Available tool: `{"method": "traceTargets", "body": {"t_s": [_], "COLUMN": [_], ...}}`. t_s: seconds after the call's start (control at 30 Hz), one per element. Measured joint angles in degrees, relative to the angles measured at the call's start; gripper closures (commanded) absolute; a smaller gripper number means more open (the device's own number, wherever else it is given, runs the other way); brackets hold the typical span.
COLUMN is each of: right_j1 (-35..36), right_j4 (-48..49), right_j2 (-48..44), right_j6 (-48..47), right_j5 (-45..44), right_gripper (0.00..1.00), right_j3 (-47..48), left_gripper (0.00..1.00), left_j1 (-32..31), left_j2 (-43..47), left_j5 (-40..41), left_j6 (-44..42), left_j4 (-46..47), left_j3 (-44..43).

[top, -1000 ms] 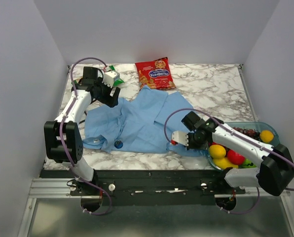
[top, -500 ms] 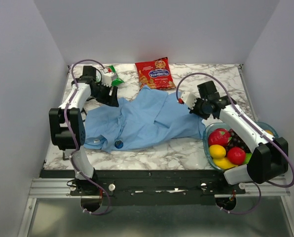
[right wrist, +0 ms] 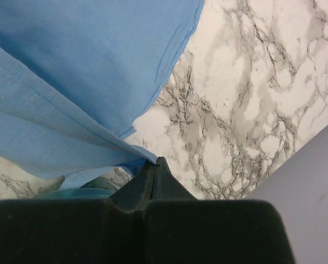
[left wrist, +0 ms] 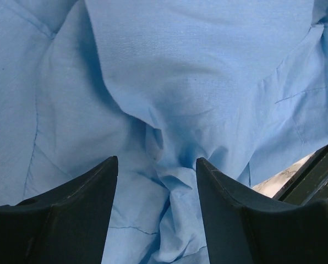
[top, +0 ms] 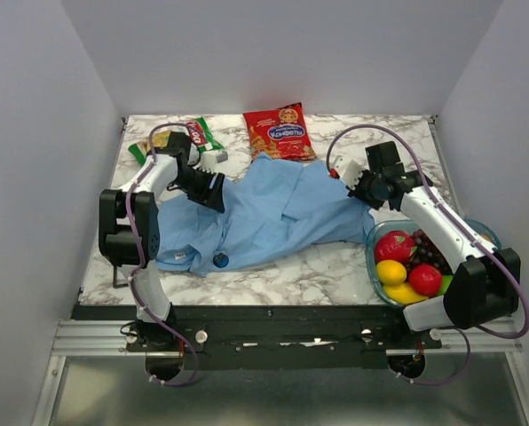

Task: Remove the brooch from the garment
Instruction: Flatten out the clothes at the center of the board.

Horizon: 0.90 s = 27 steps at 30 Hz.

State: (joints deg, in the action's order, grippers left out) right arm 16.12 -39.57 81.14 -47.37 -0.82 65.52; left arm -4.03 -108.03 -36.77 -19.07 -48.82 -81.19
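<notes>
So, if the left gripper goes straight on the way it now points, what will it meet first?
Most likely the garment: the left gripper points at a bunched fold of it, in line with the gap between its open fingers. How near is unclear.

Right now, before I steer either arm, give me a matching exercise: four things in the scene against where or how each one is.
Things:
1. brooch
2. red snack bag
3. left gripper
4. right gripper

Place or state:
A. shut, pinching the blue shirt at its edge
B. toward the far side of the marble table, beyond the shirt
C. open above a fold of the shirt
D. pinned on the shirt, near its front edge

Pairs: 1-D, 2-B, 3-C, 4-A
</notes>
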Motion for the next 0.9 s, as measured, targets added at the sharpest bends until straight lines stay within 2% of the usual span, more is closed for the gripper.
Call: {"method": "traceTargets", "body": {"t_s": [0.2,0.3,0.33,0.4,0.43,0.47,0.6,0.73,0.9], "right_j1": [0.0,0.0,0.0,0.0,0.0,-0.02,-1.51,-6.86,-14.86], "right_j4": [0.42,0.79,0.85,0.85,0.85,0.92,0.48,-1.14,-4.9], "right_j2": [0.0,0.02,0.02,0.33,0.68,1.09,4.81,14.73,33.66], "right_j6": [0.35,0.74,0.85,0.92,0.92,0.96,1.57,2.99,4.94], "right_j5": [0.02,0.02,0.04,0.04,0.04,0.04,0.96,2.67,3.5], "right_gripper": [0.99,0.99,0.99,0.99,0.99,0.99,0.99,0.99,0.99], "right_j3": [0.0,0.0,0.02,0.28,0.74,1.27,6.58,23.21,61.11], "left_gripper": [0.43,0.58,0.69,0.82,0.97,1.0,1.0,1.0,1.0], "left_j1": [-1.7,-2.43,-2.64,-2.86,-2.95,-3.02,-3.1,-2.6,1.31], "left_j2": [0.0,0.0,-0.07,-0.33,-0.55,-0.79,-1.18,-1.01,0.26], "left_j5": [-0.02,1.05,1.49,1.92,2.14,2.21,2.03,1.29,1.22], "left_j6": [0.26,0.92,0.94,1.16,1.51,1.7,1.86,-0.44,-4.22], "left_j4": [-0.07,0.37,0.48,0.52,0.55,0.26,-1.18,-4.44,-5.33], "left_j3": [1.81,3.19,3.56,3.72,3.56,3.13,-1.86,-14.67,-31.32]}}
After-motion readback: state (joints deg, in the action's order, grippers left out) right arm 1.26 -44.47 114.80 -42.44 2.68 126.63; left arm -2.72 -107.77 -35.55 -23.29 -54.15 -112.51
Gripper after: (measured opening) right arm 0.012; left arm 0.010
